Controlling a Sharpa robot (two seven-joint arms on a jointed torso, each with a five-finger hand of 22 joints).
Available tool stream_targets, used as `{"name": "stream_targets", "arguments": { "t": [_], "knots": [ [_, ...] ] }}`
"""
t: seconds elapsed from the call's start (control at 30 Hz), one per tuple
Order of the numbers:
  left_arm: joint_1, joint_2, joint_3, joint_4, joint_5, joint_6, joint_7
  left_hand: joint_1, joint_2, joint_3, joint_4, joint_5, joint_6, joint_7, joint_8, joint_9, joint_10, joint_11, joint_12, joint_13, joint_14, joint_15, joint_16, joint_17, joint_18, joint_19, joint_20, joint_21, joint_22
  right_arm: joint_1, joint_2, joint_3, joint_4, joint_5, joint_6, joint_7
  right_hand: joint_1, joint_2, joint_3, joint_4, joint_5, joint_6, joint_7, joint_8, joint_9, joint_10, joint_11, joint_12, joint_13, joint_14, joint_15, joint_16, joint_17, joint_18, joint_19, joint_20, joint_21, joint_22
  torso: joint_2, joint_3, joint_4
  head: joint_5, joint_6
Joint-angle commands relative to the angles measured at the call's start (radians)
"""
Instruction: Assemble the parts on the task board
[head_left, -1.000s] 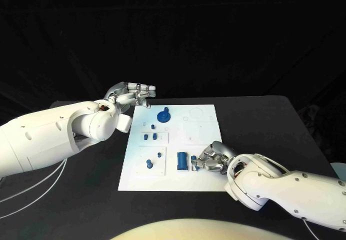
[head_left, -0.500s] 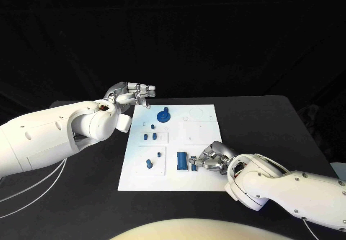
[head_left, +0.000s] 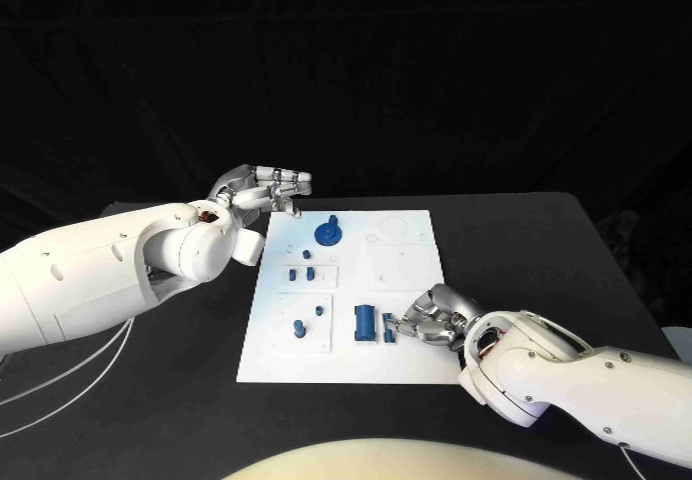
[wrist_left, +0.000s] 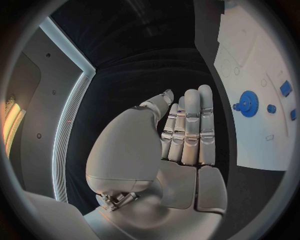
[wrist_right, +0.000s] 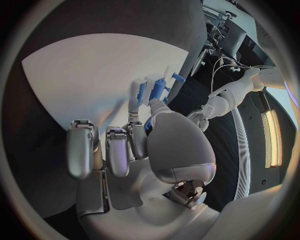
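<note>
Head view looks down on a black worktop with a white task board lying flat in its middle, long side running away from the robot. Behind the worktop hangs a dark, creased backdrop. On the board stand several blue parts: a round gear with a small knob at its far side, two small pegs and a short upright piece in the middle, another pair of pegs on a raised square pad nearer the robot, and a blue rectangular block at the near end.

Just beside that block, the right hand hovers over the board's near right part, its fingers curled in toward a small blue part. From the right wrist view the fingertips hover above blue pieces on the white surface; whether the hand actually pinches one I cannot tell.

Off the board's far left corner, the left hand hovers above the bare worktop, holding nothing. From the left wrist view its fingers are stretched out straight and lie side by side, the thumb slightly apart, and the board with its gear lies off to the right of the fingers.

Thin pale cables trail across the dark surface under the left arm.
</note>
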Motion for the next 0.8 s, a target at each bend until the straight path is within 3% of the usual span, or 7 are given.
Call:
{"name": "stream_targets", "arguments": {
  "t": [0.03, 0.23, 0.37, 0.47, 0.57, 0.67, 0.8],
  "knots": [
    [0.000, 0.002, 0.001, 0.001, 0.004, 0.017, 0.007, 0.001, 0.002, -0.003, -0.005, -0.003, -0.007, -0.003, 0.006, -0.001, -0.007, 0.002, 0.006, 0.002, -0.008, 0.003, 0.007, -0.002, 0.013, 0.005, 0.004, -0.006, -0.002, 0.003, -0.014, 0.000, 0.004, 0.012, -0.002, 0.122, 0.027, 0.001, -0.009, -0.011, 0.002, -0.027, 0.008, -0.016, -0.004, -0.011, 0.006, -0.020, 0.092, 0.086, 0.001, -0.006, 0.186, -0.009, 0.035, -0.004, -0.029, 0.205, -0.004, -0.0012, -0.0020, 0.000, 0.006],
    [-0.002, 0.009, 0.000, -0.010, 0.005, 0.015, 0.012, -0.003, 0.001, -0.005, -0.003, -0.003, -0.008, -0.002, 0.006, -0.001, -0.009, 0.003, 0.007, 0.002, -0.011, 0.004, 0.006, -0.002, 0.013, 0.004, 0.004, -0.008, -0.002, 0.039, -0.031, 0.000, -0.025, 0.099, -0.015, 0.314, 0.118, -0.001, -0.027, -0.059, -0.025, -0.110, 0.050, -0.078, -0.030, -0.081, 0.043, -0.125, 0.024, 0.062, 0.030, -0.063, 0.089, 0.017, -0.021, 0.018, -0.193, 0.164, -0.016, -0.0055, -0.0080, -0.004, 0.019],
    [-0.006, 0.023, -0.007, -0.028, 0.022, 0.017, 0.022, -0.010, 0.000, -0.009, 0.000, -0.003, -0.009, -0.002, 0.007, -0.001, -0.011, 0.004, 0.009, 0.002, -0.017, 0.005, 0.003, -0.004, 0.012, -0.001, 0.006, -0.012, -0.004, 0.068, -0.026, 0.000, -0.075, 0.225, -0.009, 0.487, 0.185, 0.023, -0.028, -0.088, -0.042, -0.130, 0.066, -0.100, -0.040, -0.224, 0.057, -0.348, -0.128, 0.013, 0.043, -0.172, -0.065, 0.060, -0.118, 0.034, -0.456, 0.093, -0.036, -0.0120, -0.0141, -0.006, 0.034],
    [-0.011, 0.040, -0.010, -0.048, 0.051, 0.019, 0.035, -0.029, -0.004, -0.024, 0.011, -0.004, -0.010, -0.004, 0.012, -0.001, -0.015, 0.004, 0.016, 0.004, -0.054, 0.010, -0.029, -0.020, 0.012, -0.027, 0.013, -0.040, -0.019, 0.087, -0.014, 0.000, -0.128, 0.360, 0.002, 0.596, 0.233, 0.042, -0.023, -0.102, -0.090, -0.146, 0.078, -0.116, -0.047, -0.402, 0.069, -0.649, -0.352, -0.098, 0.058, -0.409, -0.349, 0.118, -0.288, 0.051, -0.871, -0.040, -0.051, -0.0177, -0.0146, -0.013, 0.053],
    [-0.021, 0.058, -0.012, -0.071, 0.096, 0.020, 0.056, -0.047, -0.005, -0.042, 0.026, -0.004, -0.004, -0.009, 0.020, 0.001, -0.022, 0.007, 0.020, 0.004, -0.121, 0.022, -0.107, -0.058, -0.001, -0.049, 0.028, -0.046, -0.018, 0.111, 0.011, 0.000, -0.212, 0.546, 0.035, 0.697, 0.260, 0.052, -0.018, -0.098, -0.106, -0.167, 0.092, -0.140, -0.066, -0.458, 0.093, -0.765, -0.462, -0.236, 0.076, -0.702, -0.628, 0.125, -0.364, 0.069, -1.010, -0.120, -0.066, -0.0216, -0.0165, -0.019, 0.074],
    [-0.031, 0.082, -0.013, -0.101, 0.153, 0.019, 0.089, -0.046, -0.007, -0.076, 0.042, -0.006, -0.010, -0.004, 0.028, 0.000, -0.039, 0.016, 0.007, -0.020, -0.158, 0.038, -0.332, -0.170, -0.059, -0.229, 0.044, 0.149, 0.171, 0.136, 0.048, 0.001, -0.327, 0.754, 0.077, 0.792, 0.293, 0.054, -0.005, -0.084, -0.116, -0.177, 0.123, -0.178, -0.117, -0.477, 0.124, -0.946, -0.673, -0.346, 0.117, -0.956, -0.758, 0.124, -0.468, 0.110, -1.159, -0.248, -0.077, -0.0232, -0.0151, -0.024, 0.103],
    [-0.043, 0.107, -0.014, -0.137, 0.201, 0.017, 0.125, -0.037, 0.012, -0.130, 0.060, -0.006, -0.017, -0.010, 0.019, -0.004, -0.042, 0.020, -0.051, -0.070, -0.179, 0.083, -0.597, -0.272, -0.102, -0.441, 0.056, 0.378, 0.404, 0.154, 0.096, 0.005, -0.446, 0.890, 0.114, 0.849, 0.322, 0.046, 0.008, -0.087, -0.119, -0.156, 0.134, -0.206, -0.163, -0.496, 0.159, -1.068, -0.839, -0.477, 0.182, -1.177, -0.881, 0.109, -0.585, 0.163, -1.289, -0.371, -0.092, -0.0222, -0.0096, -0.029, 0.127]
  ]
}}
